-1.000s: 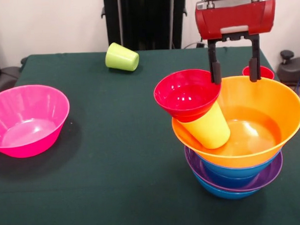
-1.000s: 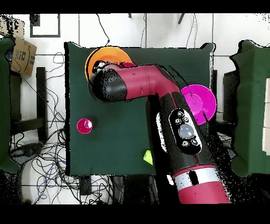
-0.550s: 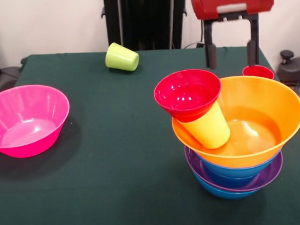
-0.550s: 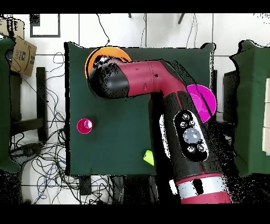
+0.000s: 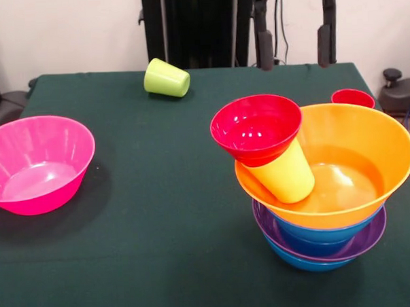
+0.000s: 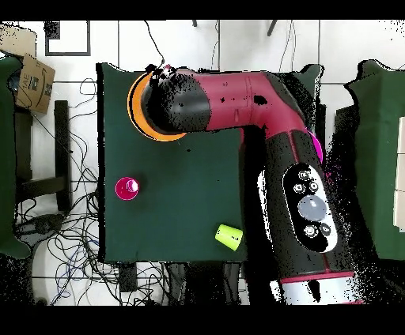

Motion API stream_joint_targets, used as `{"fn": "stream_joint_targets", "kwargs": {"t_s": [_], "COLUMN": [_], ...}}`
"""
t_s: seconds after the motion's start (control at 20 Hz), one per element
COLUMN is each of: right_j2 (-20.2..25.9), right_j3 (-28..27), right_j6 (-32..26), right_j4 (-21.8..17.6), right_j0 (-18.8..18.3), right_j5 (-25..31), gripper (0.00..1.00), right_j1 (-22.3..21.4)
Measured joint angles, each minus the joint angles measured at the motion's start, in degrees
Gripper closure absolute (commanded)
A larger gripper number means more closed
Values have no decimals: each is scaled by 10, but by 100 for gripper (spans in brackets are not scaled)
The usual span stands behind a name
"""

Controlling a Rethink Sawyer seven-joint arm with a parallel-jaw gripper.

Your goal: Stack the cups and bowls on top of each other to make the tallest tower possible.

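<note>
tower (image 5: 326, 209) — red bowl (image 5: 256, 129) tilted on leaning yellow cup (image 5: 287, 174) in orange bowl (image 5: 368, 146) | tool (image 5: 294, 46) wide, empty

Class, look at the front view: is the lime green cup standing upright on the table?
No. The lime green cup lies tipped on its side on the green table, far from the tower.

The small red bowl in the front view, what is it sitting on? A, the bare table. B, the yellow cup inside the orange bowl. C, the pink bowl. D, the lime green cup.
B: the small red bowl rests on the tilted yellow cup, which leans inside the orange bowl.
</note>
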Motion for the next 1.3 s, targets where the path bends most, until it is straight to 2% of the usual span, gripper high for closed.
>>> {"fn": "stream_joint_targets", "kwargs": {"t_s": [0.3,0.65,1.3], "right_j2": [10,15,15], "right_j3": [-50,-89,-117], "right_j6": [0,0,0], "right_j4": [0,-1,-3], "right_j0": [-5,-5,-5], "right_j5": [32,37,37], "gripper": [0,0,0], "right_j1": [18,48,90]}}
